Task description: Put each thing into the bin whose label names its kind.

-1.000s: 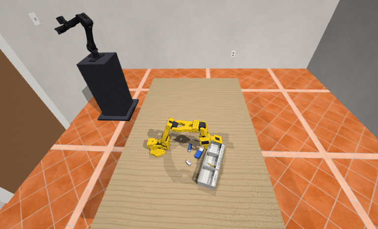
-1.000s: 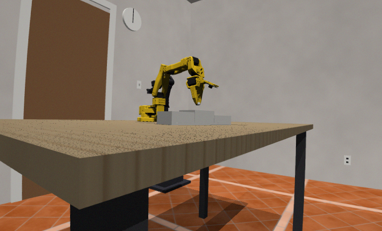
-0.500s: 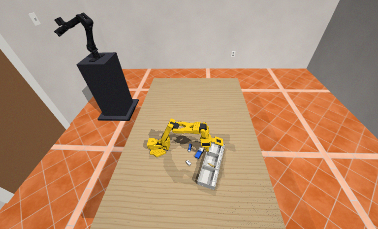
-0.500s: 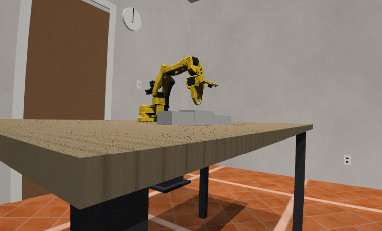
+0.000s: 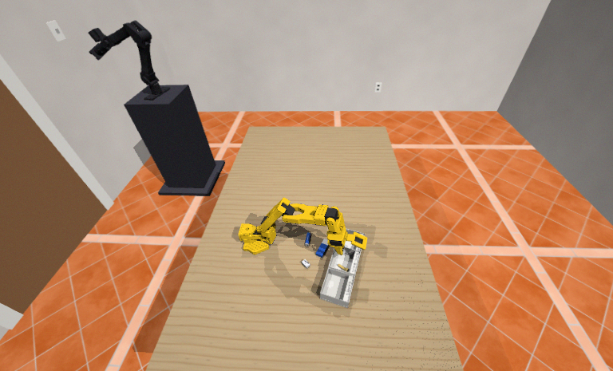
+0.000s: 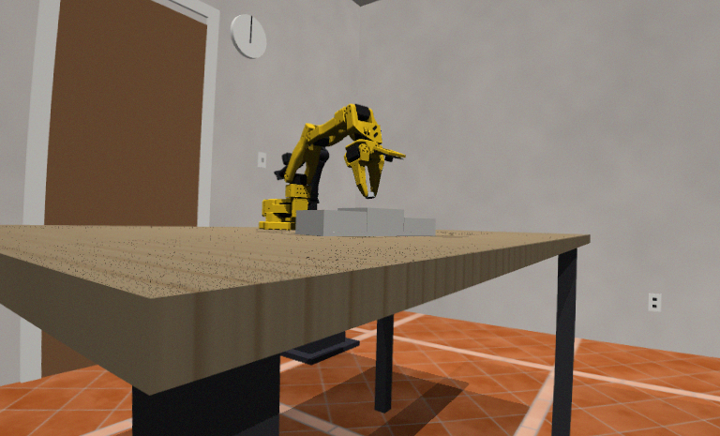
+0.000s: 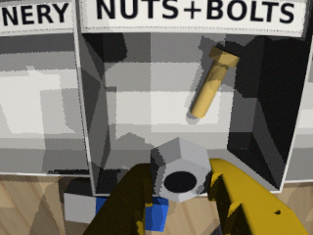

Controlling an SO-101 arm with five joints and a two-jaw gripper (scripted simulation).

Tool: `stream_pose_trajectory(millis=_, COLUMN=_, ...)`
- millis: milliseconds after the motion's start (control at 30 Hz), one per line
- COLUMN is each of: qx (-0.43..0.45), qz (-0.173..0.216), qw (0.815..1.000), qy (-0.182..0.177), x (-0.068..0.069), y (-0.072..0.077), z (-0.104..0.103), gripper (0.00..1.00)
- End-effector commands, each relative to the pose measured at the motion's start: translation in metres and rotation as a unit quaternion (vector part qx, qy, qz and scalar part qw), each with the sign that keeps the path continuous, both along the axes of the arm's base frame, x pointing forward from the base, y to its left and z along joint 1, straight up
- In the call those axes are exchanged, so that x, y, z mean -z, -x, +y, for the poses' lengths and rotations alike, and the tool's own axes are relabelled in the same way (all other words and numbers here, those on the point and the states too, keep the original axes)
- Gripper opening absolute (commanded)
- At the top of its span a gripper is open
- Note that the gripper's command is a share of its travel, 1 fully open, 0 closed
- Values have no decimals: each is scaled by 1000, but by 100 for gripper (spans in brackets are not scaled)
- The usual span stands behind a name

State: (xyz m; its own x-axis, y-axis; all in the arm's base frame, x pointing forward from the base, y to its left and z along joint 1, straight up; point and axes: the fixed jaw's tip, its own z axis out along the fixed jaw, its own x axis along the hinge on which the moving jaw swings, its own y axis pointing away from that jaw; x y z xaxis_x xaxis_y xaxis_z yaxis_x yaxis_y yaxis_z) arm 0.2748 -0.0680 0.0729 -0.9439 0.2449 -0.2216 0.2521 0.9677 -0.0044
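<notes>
My gripper [image 7: 180,182] is shut on a grey hex nut [image 7: 180,171] and holds it above the near wall of the bin labelled NUTS+BOLTS [image 7: 190,85]. A brass bolt [image 7: 211,85] lies inside that bin. In the top view the gripper [image 5: 338,249] hangs over the far end of the row of grey bins [image 5: 341,272]. In the exterior view the gripper [image 6: 369,193] points down just above the bins [image 6: 366,221]. A blue and white block [image 5: 321,250], a blue cylinder [image 5: 307,238] and a small white thing [image 5: 306,263] lie on the table beside the bins.
A neighbouring bin [image 7: 39,92] to the left carries a label ending in "NERY". The arm's base [image 5: 255,238] stands left of the bins. A black pedestal [image 5: 174,136] with a black arm stands on the floor beyond the table's left edge.
</notes>
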Motion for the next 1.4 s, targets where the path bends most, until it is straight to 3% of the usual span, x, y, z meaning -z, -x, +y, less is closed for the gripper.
stream_pose_trajectory(millis=0, qx=21, qz=-27, qw=999, qy=4, x=-13, y=-6, z=-7, gripper=0)
stream_pose_trajectory(millis=1367, qx=29, qz=-43, qw=999, qy=9, x=-20, y=-8, z=-12, gripper=0)
